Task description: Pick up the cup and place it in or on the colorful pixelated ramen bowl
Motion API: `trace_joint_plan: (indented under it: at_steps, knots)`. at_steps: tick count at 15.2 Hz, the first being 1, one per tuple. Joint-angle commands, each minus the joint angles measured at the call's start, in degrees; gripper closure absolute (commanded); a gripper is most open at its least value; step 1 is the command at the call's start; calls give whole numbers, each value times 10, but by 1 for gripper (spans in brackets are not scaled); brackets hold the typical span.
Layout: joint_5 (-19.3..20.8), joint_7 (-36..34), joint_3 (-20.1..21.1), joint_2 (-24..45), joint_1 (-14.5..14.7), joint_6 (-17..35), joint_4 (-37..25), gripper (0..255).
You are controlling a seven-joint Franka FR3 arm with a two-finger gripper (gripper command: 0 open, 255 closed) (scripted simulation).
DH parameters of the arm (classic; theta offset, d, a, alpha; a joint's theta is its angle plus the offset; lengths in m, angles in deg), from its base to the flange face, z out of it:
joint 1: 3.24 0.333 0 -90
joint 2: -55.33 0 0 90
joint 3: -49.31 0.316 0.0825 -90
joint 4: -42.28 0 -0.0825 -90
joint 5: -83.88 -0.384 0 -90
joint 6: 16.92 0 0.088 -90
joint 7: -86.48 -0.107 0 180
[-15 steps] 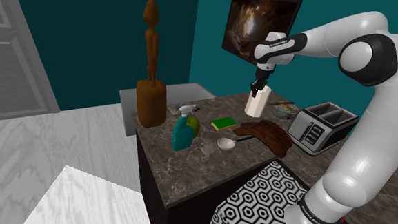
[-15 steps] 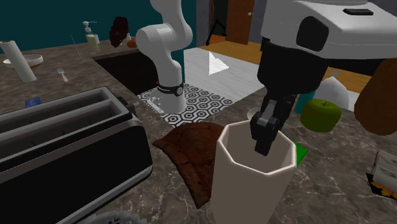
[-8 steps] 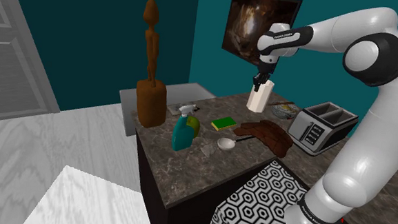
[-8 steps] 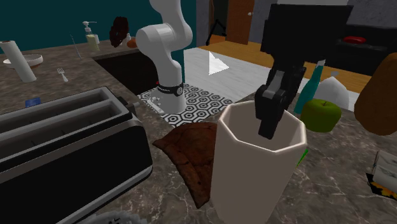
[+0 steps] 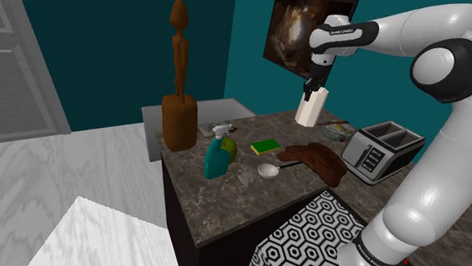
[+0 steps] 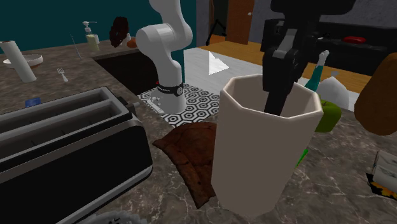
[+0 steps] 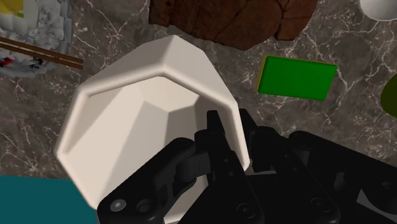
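Note:
A cream faceted cup [image 5: 310, 109] hangs in the air above the dark marble counter [image 5: 223, 193]. My gripper [image 5: 314, 91] is shut on it. In the wrist view the gripper [image 7: 222, 145] pinches the cup [image 7: 137, 121] by its wall, one finger inside and one outside. The second exterior view shows a finger [image 6: 280, 86] reaching down into the cup [image 6: 261, 149]. The pixelated ramen bowl [image 5: 338, 131] sits on the counter next to the toaster, lower than the cup. Its rim and chopsticks [image 7: 35, 28] lie past the cup, on the side away from the green sponge.
A silver toaster [image 5: 381, 151] stands at the shoulder view's right. Below the cup lie a brown lumpy slab [image 5: 317, 159], a green sponge [image 5: 266, 146] and a white scoop [image 5: 268, 170]. A teal spray bottle [image 5: 218, 154] and a tall wooden figure [image 5: 179, 85] stand farther left.
The gripper has lifted the cup higher above the counter and carried it a little toward the shoulder view's right. The grip on the cup's wall is unchanged.

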Motion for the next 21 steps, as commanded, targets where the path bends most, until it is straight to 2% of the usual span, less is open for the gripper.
trace_joint_plan:
  at_steps: [1,9,15,21]
  knots:
    - [0,0,0,0,0,-15,-15,255]
    - [0,1,-1,1,-1,-72,-73,255]
    - [-12,83,-36,22,-48,-103,-123,255]
    - [-39,170,-69,69,-107,-143,-205,255]
